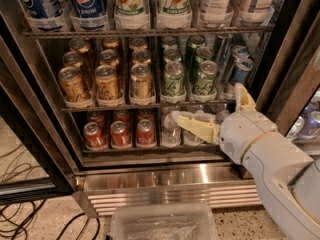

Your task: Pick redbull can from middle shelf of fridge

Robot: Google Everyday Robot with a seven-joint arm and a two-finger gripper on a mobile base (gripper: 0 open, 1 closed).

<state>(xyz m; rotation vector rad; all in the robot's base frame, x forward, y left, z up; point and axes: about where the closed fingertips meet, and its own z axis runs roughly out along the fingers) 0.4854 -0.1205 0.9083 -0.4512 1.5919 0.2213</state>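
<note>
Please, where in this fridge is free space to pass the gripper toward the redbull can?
Only a narrow dark gap between the redbull can and the right door frame looks free. The middle shelf is otherwise packed with gold cans and green cans. The open gripper is below its right end, before the water bottles.

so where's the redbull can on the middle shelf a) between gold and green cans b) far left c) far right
c: the redbull can stands at the right end of the middle shelf, beside the green cans; the gripper, open, is just below it.
</note>
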